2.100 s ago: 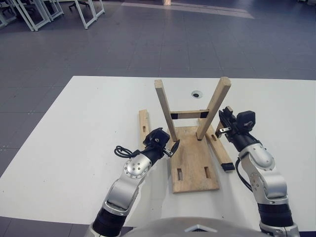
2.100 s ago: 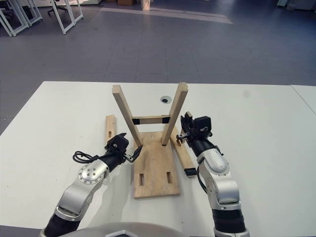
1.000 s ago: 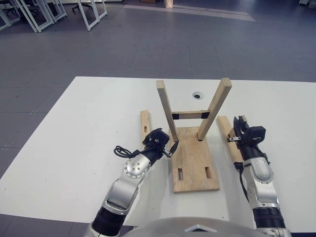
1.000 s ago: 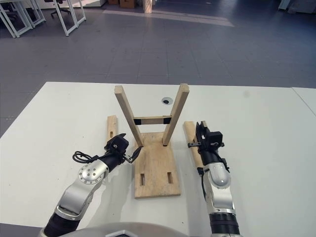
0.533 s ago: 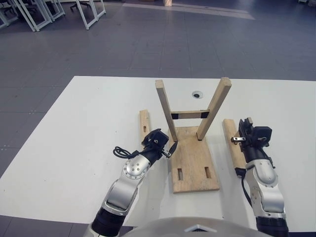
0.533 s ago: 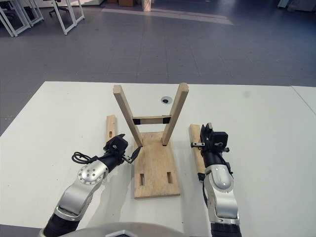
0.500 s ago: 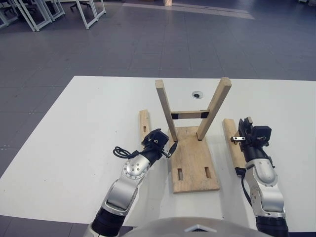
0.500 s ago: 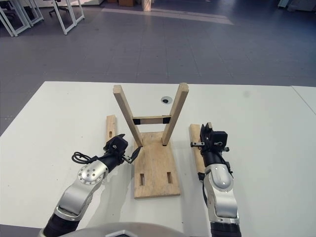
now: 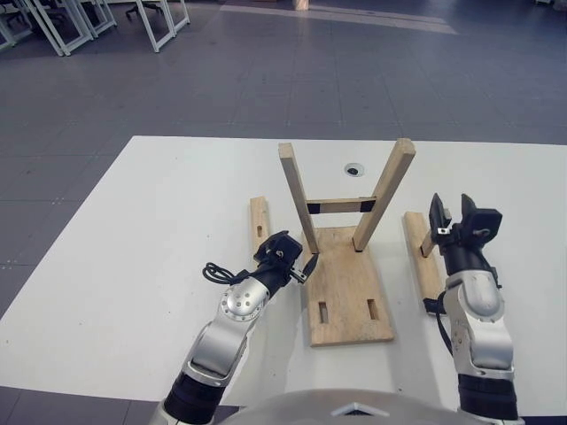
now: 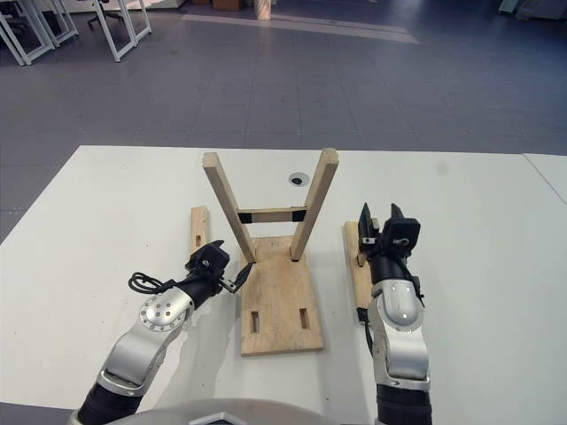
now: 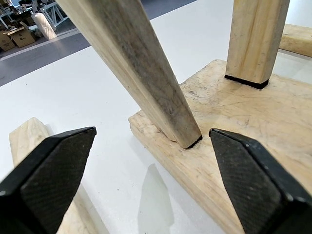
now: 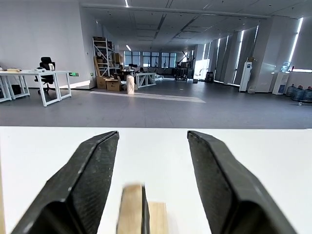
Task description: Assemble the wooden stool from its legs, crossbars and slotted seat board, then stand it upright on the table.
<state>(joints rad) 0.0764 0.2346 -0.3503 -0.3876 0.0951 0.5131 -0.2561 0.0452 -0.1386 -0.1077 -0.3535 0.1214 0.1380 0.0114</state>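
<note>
Seat board (image 9: 347, 285) flat, leg pair (image 9: 383, 196) upright on it, loose pcs (image 9: 258, 226) beside.

Large open-plan office or lab hall: a white counter (image 9: 151, 230) stands on a grey tiled floor (image 9: 266, 71), with white-framed desks (image 12: 48, 73) and a black office chair (image 12: 47, 65) beyond it. Farther back are metal shelves (image 12: 102, 48), cardboard boxes (image 12: 113, 85), tall windows (image 12: 265, 48), ceiling strip lights (image 12: 127, 4) and big water bottles (image 12: 298, 90).
</note>
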